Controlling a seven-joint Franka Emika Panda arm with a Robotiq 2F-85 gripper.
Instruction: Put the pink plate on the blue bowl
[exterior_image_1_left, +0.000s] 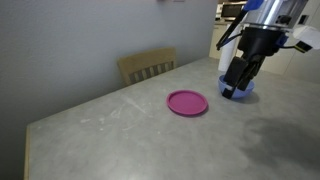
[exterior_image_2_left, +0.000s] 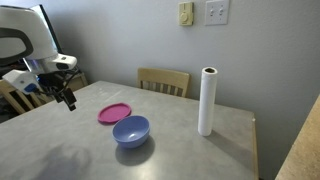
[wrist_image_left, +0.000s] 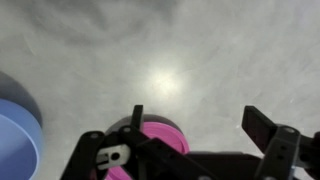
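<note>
Two things matter for this step: getting a hold on a thin, flat rim, and leaving the blue bowl where it stands. Reading an exterior view from the left, the claw (exterior_image_2_left: 69, 103) hangs above the bench (exterior_image_2_left: 210, 155), clear of everything. Next comes the pink plate (exterior_image_2_left: 114, 113), lying flat on the bench, then the blue bowl (exterior_image_2_left: 131, 130) just beside it, upright and empty. Well off to the right stands a tall paper roll (exterior_image_2_left: 208, 100) that plays no part.

The wrist view shows the claw (wrist_image_left: 198, 125) spread wide with nothing between its fingers (wrist_image_left: 262, 126). The plate (wrist_image_left: 158, 135) is partly hidden behind the claw's body, and the bowl (wrist_image_left: 14, 140) sits at the left edge, apart from the plate.

The pick is not yet begun. As I judge it, the claw should come down on the plate's edge farthest from the bowl, tilted so one finger can slip under the raised rim and the other press on top. Whether that rim leaves any gap above the bench is hard to tell at this size, so a slow descent is wise. Once lifted, the plate should go level over the bowl's middle and be let go low, since it overhangs all round
</note>
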